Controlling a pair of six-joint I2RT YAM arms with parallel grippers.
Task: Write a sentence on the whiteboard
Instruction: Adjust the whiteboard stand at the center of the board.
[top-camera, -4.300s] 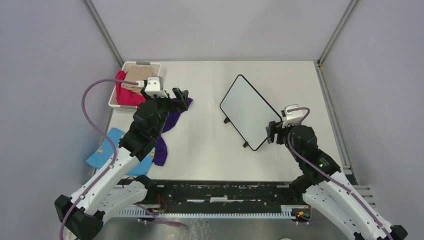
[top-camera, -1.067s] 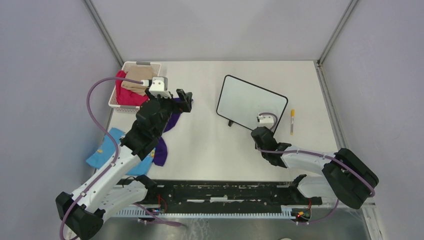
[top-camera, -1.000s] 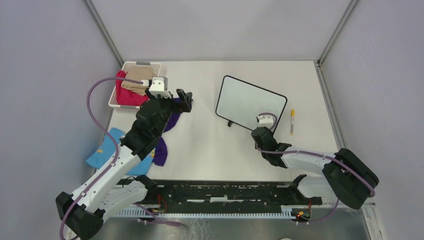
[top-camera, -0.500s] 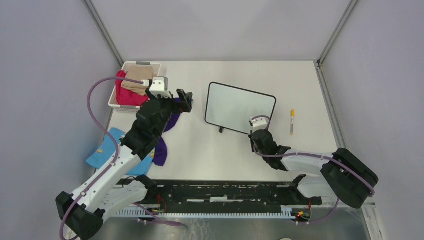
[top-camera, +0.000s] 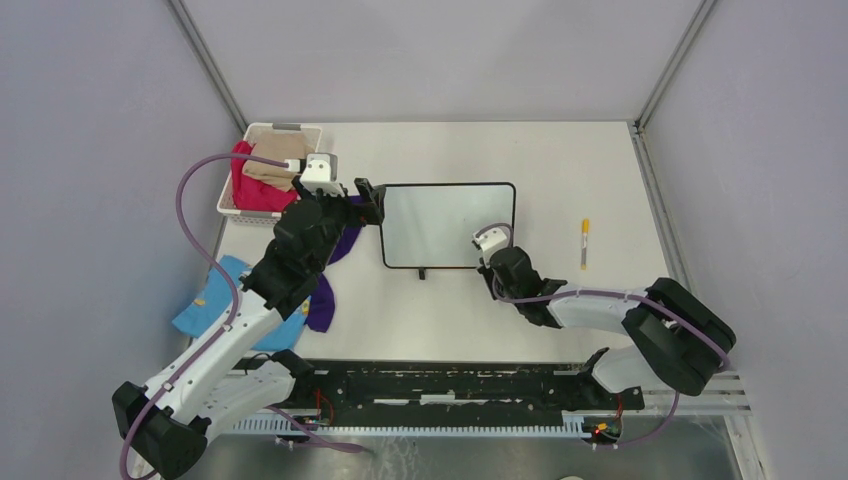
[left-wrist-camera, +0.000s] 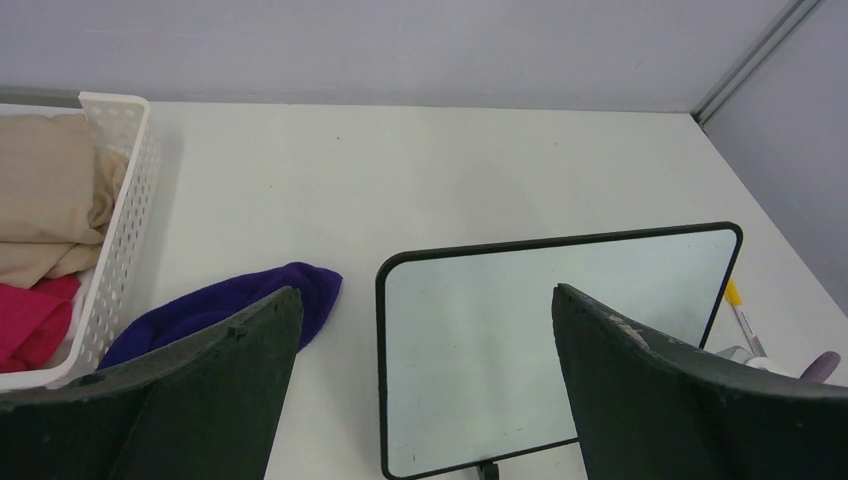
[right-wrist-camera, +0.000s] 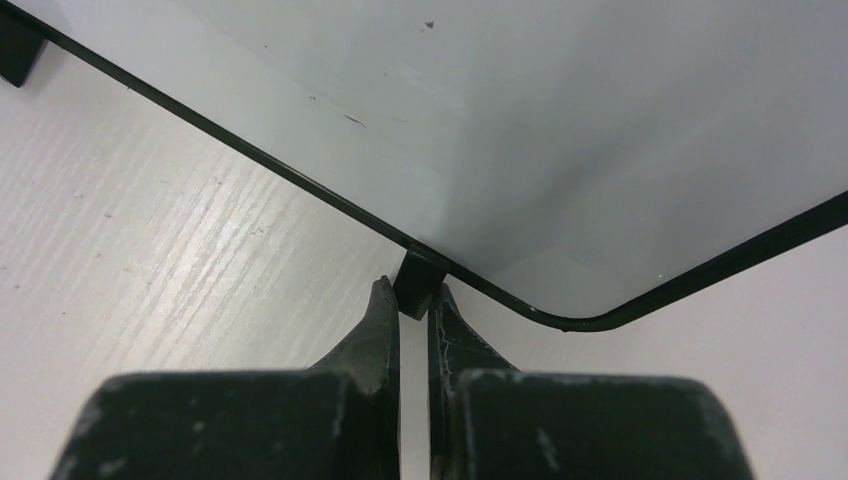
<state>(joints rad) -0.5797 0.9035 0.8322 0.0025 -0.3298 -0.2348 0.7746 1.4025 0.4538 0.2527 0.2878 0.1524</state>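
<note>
Our whiteboard (top-camera: 447, 225) sits mid-bench (top-camera: 400, 320), blank, with no sentence on it yet. Our right end effector (right-wrist-camera: 412, 296) pinches its near foot (right-wrist-camera: 420, 272), and our left end effector (left-wrist-camera: 420, 310) gapes wide beside it. The marker (top-camera: 584, 243) lies unheld, so we judge all writing is left to do.

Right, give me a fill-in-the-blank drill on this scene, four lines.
1. The right fingers are shut on a black ____ of the whiteboard.
2. The left fingers stand ____.
3. The marker lies to the whiteboard's ____.
4. The cloth beside the basket is ____.
Missing: foot; open; right; purple.
</note>
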